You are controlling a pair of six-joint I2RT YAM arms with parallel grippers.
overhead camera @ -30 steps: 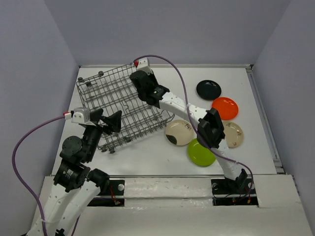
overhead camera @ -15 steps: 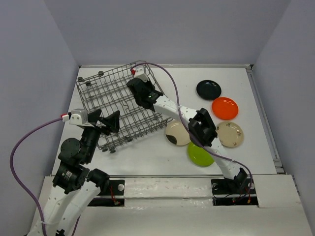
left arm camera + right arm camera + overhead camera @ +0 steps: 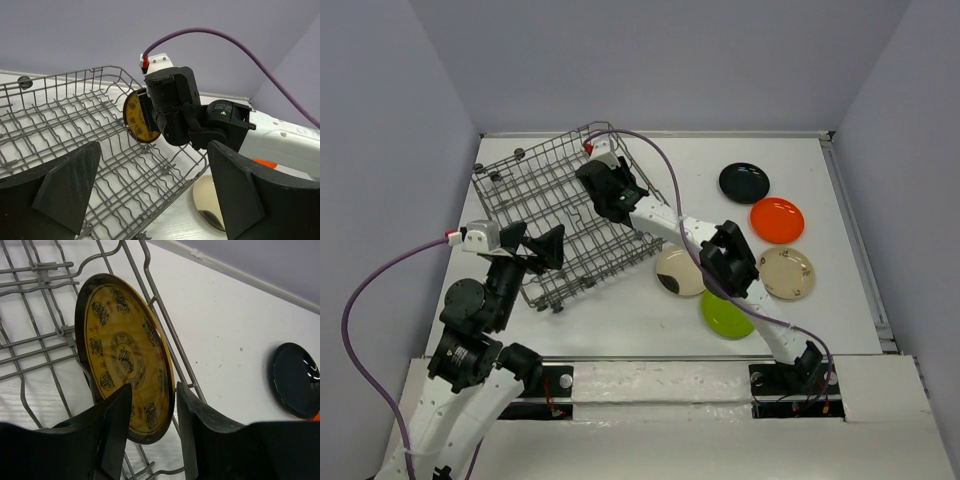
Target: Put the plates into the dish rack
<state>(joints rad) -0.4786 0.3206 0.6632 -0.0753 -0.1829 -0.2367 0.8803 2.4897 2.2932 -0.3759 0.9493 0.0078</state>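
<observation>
The grey wire dish rack (image 3: pixel 535 200) stands at the back left, also seen in the left wrist view (image 3: pixel 75 130). My right gripper (image 3: pixel 604 190) reaches into its far right side and is partly open around the edge of the brown-yellow patterned plate (image 3: pixel 125 355), which stands on edge among the wires. The same plate shows in the left wrist view (image 3: pixel 136 117). My left gripper (image 3: pixel 546 246) is open and empty over the rack's near edge. On the table to the right lie the black (image 3: pixel 744 182), orange (image 3: pixel 777 220), beige (image 3: pixel 787 273), lime green (image 3: pixel 725 315) and cream (image 3: pixel 680 270) plates.
The right arm (image 3: pixel 725 260) stretches diagonally over the cream and lime green plates. Grey walls close the table on the left, back and right. A purple cable (image 3: pixel 665 155) arcs above the rack's far corner.
My right gripper has moved left and down with the patterned plate, bringing it inside the rack's far right side. The rack has shifted slightly. The left arm has barely moved.
</observation>
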